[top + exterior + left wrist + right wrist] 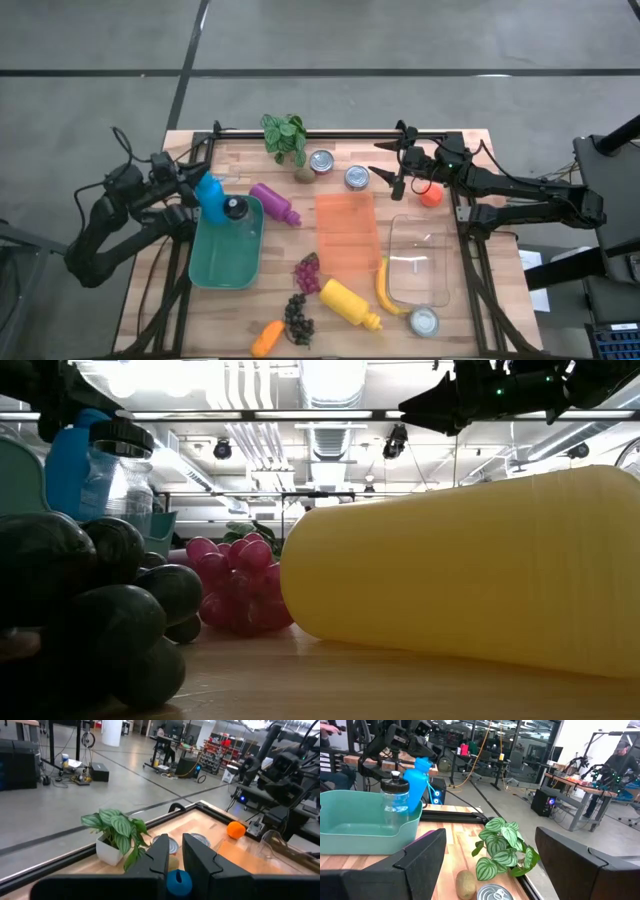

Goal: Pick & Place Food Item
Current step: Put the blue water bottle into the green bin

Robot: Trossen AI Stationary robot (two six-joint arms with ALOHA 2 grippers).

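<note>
My left pincer [175, 851] is nearly shut, its two fingers clamped on the top of the blue bottle [209, 192], which I hold at the far-left corner of the teal bin [225, 258] on the left side of the bench [160, 300]. Just beside the blue bottle, inside the bin, a clear bottle with a black cap [235, 208] stands upright. A purple bottle [275, 203] lies on the wood just beside the bin's right wall. My right pincer [386, 162] is off the bench at the far right, its fingers spread wide with nothing between them, pointing towards the potted plant [286, 135] at the far edge. Near that plant sit a kiwi [303, 175] and two tin cans [321, 162], and an orange [431, 196] lies just beside my right wrist. In the middle of the bench there is a flat orange board [346, 232], with a clear container [420, 262] to its right. Along the near side lie a banana [385, 290] against the container's edge, a yellow bottle [348, 302] on its side, red grapes [307, 272], dark grapes [297, 318], a carrot [266, 338] and a third can [424, 321].
</note>
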